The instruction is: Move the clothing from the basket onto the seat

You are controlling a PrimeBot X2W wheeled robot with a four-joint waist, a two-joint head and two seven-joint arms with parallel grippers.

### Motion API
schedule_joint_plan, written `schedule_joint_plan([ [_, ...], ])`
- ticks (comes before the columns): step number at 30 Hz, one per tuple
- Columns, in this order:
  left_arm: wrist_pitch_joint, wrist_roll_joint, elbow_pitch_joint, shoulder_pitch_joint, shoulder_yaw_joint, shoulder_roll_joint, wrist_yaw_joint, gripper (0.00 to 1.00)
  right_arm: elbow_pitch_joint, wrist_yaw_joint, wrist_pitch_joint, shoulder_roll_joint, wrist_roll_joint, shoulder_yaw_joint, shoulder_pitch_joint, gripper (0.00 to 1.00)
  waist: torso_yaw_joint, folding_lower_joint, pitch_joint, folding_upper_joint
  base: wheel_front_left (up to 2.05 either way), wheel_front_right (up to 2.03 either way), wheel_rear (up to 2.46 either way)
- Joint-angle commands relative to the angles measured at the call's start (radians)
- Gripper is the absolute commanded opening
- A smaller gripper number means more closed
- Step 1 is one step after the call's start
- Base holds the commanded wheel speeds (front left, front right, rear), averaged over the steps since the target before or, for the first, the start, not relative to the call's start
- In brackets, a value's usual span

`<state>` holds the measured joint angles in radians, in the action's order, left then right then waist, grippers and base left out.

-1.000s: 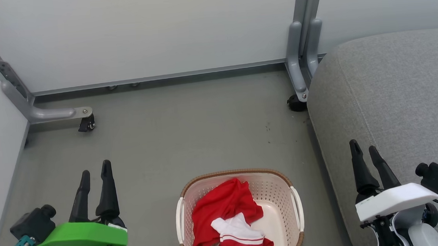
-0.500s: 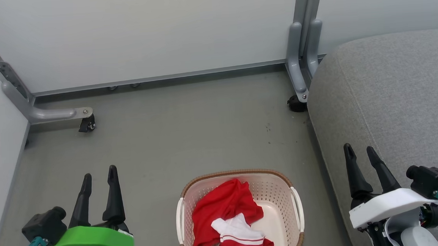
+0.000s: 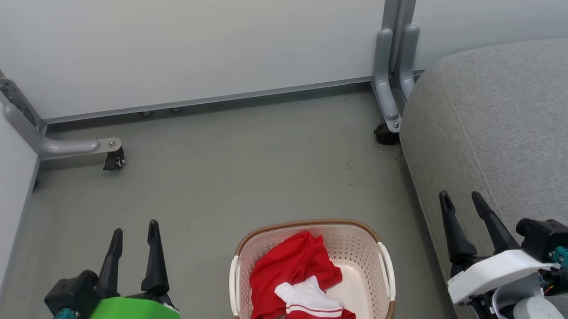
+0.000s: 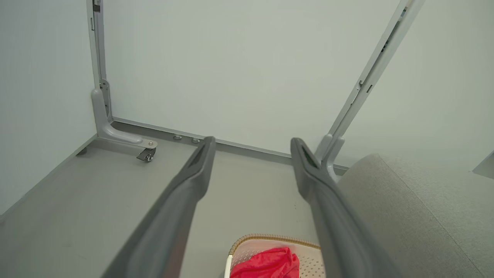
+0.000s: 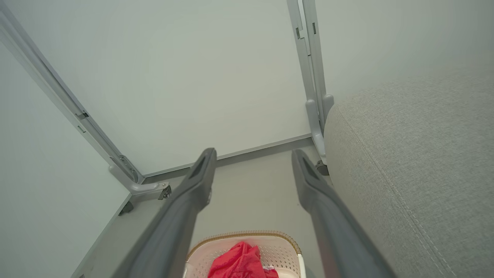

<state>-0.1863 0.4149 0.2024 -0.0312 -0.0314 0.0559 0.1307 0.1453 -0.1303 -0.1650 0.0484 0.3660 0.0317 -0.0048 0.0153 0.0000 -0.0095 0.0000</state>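
Note:
The red clothing (image 3: 294, 282) with white trim lies bunched in the cream basket (image 3: 357, 234) on the floor at the bottom middle of the head view. The grey seat (image 3: 509, 126) fills the right side. My left gripper (image 3: 134, 230) hangs open to the left of the basket, with nothing between its fingers. At the seat's front edge, right of the basket, my right gripper (image 3: 460, 199) is open and empty too. The left wrist view shows the left gripper (image 4: 251, 143) with the basket (image 4: 270, 241) and clothing (image 4: 266, 264) at the bottom edge. In the right wrist view the right gripper (image 5: 252, 154) looks over the basket (image 5: 239, 236), clothing (image 5: 235, 264) and seat (image 5: 417, 154).
Pale partition panels close the back and left. Their grey metal feet with castors stand on the grey floor at the left (image 3: 111, 160) and by the seat's corner (image 3: 386, 134). Open floor lies between the basket and the panels.
Both grippers have drawn in toward the basket and a little down the head view, still open. The basket and clothing have not moved.

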Motion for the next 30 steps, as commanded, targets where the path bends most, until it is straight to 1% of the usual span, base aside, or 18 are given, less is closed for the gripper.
schedule_joint_plan([
  [1,-0.010,-0.030,0.000,0.004,0.003,0.003,0.000,1.00,-0.004,-0.001,-0.007,0.003,-0.025,0.003,0.003,1.00,0.000,0.0000,0.000,0.0000,0.00,0.00,0.00],
  [16,-0.041,-0.155,0.035,0.010,0.006,-0.003,0.000,1.00,-0.006,0.000,-0.016,0.003,-0.121,0.007,0.020,1.00,0.001,0.0000,-0.001,0.0000,0.00,0.00,0.00],
  [30,-0.066,-0.246,0.055,0.020,0.007,-0.004,-0.002,1.00,-0.011,-0.001,-0.027,0.003,-0.198,0.019,0.031,1.00,-0.002,0.0000,-0.004,0.0000,0.00,0.00,0.00],
])
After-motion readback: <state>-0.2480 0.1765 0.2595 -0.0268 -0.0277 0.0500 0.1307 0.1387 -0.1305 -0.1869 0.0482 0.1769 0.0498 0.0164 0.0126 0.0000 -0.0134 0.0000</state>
